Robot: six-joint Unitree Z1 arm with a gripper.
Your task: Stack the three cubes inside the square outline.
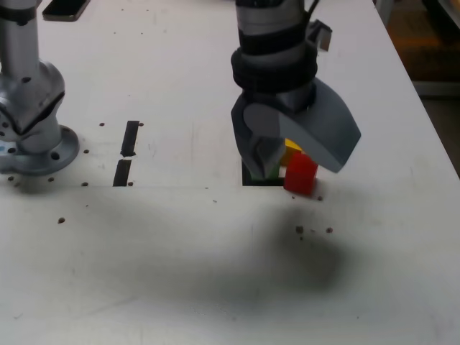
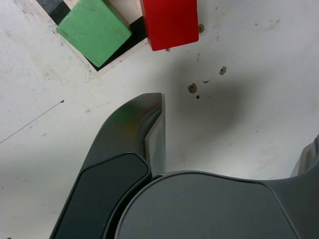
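My gripper [image 1: 296, 164] hangs well above the bare table beside the square outline [image 1: 253, 179] with its jaws spread wide and nothing between them. The red cube [image 1: 300, 174] sits on the table at the outline's side toward the exterior view's right, just beyond my fingertips. Behind it, a corner of the yellow cube [image 1: 291, 150] shows, mostly hidden by the gripper. In the wrist view the green cube [image 2: 93, 31] rests in a corner of the black outline [image 2: 130, 45], with the red cube [image 2: 169, 22] close beside it over the tape edge. One finger [image 2: 144, 129] points toward them.
Two short black tape strips [image 1: 127, 151] lie toward the exterior view's left, near the arm's silver base [image 1: 32, 122]. Small holes and specks [image 2: 192, 88] dot the white table [image 1: 215, 273]. A dark object [image 1: 66, 7] lies at the far edge.
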